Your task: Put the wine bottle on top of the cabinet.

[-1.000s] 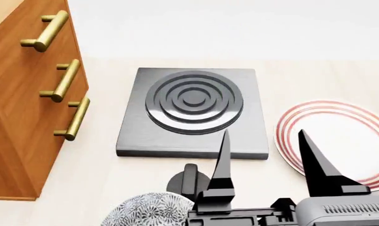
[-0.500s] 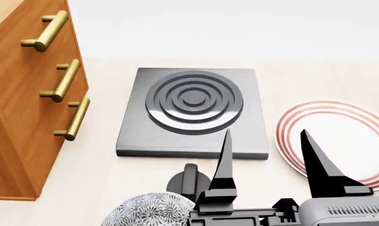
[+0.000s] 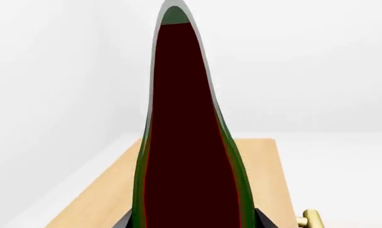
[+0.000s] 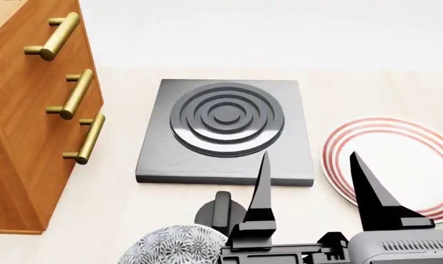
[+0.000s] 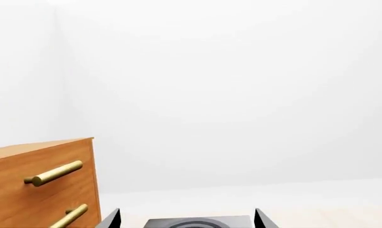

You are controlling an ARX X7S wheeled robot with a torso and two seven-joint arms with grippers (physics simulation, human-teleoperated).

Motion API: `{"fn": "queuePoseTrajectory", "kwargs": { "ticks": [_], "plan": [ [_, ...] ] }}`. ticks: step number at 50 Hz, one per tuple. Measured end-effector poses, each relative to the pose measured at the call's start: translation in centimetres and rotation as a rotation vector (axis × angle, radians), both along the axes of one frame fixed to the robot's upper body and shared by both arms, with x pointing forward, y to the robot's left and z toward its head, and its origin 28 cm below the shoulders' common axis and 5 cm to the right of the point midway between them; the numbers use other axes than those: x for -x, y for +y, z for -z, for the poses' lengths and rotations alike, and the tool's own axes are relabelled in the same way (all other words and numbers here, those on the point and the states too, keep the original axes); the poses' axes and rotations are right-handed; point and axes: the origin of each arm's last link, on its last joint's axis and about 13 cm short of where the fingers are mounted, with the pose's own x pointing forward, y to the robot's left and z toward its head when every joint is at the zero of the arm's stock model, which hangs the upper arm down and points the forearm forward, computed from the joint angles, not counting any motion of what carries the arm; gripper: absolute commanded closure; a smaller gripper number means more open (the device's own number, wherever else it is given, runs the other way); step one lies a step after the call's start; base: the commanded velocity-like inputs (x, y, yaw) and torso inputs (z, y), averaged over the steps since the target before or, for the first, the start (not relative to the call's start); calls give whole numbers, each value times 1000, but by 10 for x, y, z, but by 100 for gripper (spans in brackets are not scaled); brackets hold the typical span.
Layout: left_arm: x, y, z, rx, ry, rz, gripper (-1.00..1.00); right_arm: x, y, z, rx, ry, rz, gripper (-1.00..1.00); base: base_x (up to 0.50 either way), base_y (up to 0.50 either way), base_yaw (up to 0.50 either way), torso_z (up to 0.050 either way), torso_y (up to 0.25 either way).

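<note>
Left pincer [image 3: 191, 223] closed on wine bottle [image 3: 187, 142]; bottle fills frame centre in left wrist view, above cabinet [image 3: 115, 190] top. Right pincer [image 4: 313, 181] spread wide, empty, lower right of head view, over worktop [image 4: 118, 203] near dark burner slab [image 4: 225, 129] and red-ringed plate [image 4: 405, 159].

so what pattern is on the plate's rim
Concentric red rings on white, on the plate; clearest in the head view.

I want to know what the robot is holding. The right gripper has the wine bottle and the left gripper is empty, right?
No, swapped. The left wrist view shows the wine bottle in the left gripper; the head view shows the right gripper open and empty.
</note>
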Motion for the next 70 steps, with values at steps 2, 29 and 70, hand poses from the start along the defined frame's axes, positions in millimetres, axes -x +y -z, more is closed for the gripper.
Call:
{"fn": "queuePoseTrajectory", "kwargs": {
  "ticks": [2,29,70],
  "plan": [
    [0,0,1,2,-3,-1,100,0,0,0,0,0,0,-100,0,0,0,0,0],
    [2,0,13,20,-67,-7,100,0,0,2,1,5,0,-100,0,0,1,0,0],
    [-3,2,45,74,8,-39,-100,-1,2,2,4,8,-10,-100,0,0,0,0,0]
  ]
}}
